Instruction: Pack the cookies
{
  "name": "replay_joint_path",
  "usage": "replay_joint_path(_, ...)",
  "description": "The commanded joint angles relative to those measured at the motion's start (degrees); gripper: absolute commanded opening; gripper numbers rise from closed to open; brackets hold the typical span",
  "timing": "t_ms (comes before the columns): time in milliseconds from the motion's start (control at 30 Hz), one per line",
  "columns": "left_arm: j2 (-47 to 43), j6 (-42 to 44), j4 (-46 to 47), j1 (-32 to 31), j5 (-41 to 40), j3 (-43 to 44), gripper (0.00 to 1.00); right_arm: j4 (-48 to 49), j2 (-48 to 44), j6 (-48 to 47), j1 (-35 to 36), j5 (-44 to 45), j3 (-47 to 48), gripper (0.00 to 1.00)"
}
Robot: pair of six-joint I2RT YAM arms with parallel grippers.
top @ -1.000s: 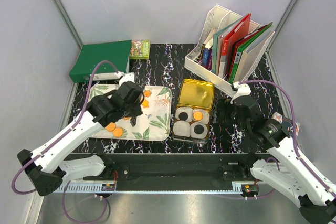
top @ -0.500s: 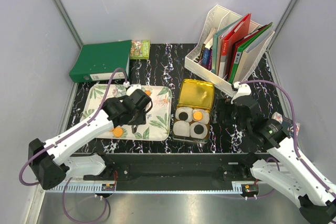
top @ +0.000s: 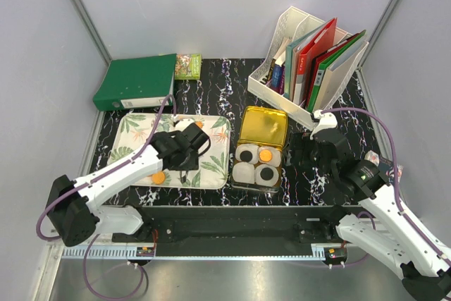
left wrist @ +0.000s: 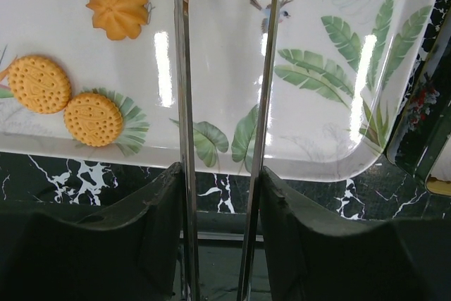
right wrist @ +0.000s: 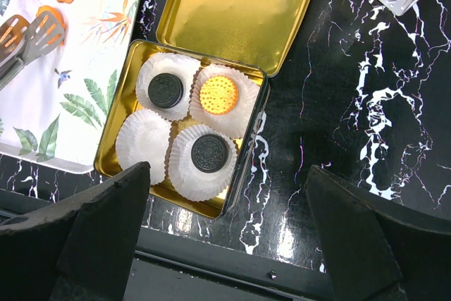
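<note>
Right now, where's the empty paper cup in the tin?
Right wrist view: the empty paper cup sits in the gold tin's near-left corner, beside the tray, with filled cups behind and to its right.

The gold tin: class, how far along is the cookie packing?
Done: three of the four paper cups in the gold tin hold cookies, two black, one orange. In hand: the left gripper hovers over the tray, apparently near an orange cookie. Left: one empty cup, several tray cookies.

Open gold tin (right wrist: 211,12) holds four paper cups (right wrist: 144,142): two black cookies (right wrist: 166,90), one orange cookie (right wrist: 218,94), one empty. Leaf-print tray (right wrist: 42,114) lies left.
</note>
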Motion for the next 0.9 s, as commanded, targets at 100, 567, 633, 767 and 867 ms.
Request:
replay_joint_path(100, 3.3, -0.4, 4.7, -0.1, -2.4, 0.0, 0.47, 2.6, -0.1, -0.5, -0.2, 0.5, 0.0, 1.00)
replay_joint_path(567, 0.9, 1.2, 3.2, -0.2, -2.2, 0.5, 0.25, 2.6, 0.1, -0.5, -0.2, 1.0, 0.0, 1.00)
replay_joint_path(633, -0.9, 1.1, 2.1, -0.2, -3.0, 1.1, 0.21, 2.7, 0.2, -0.5, -0.2, 0.9, 0.0, 1.00)
replay_joint_path(767, -4.5, 1.4, -1.3, -0.2, -4.5, 4.4, 0.16, 2.8, 0.4, -0.5, -0.2, 0.7, 0.0, 1.00)
replay_joint_path(867, -6.7, 2.4, -3.8, -0.1, -5.7, 7.7, 0.09, 2.8, 0.3, -0.5, -0.2, 0.6, 0.0, 1.00)
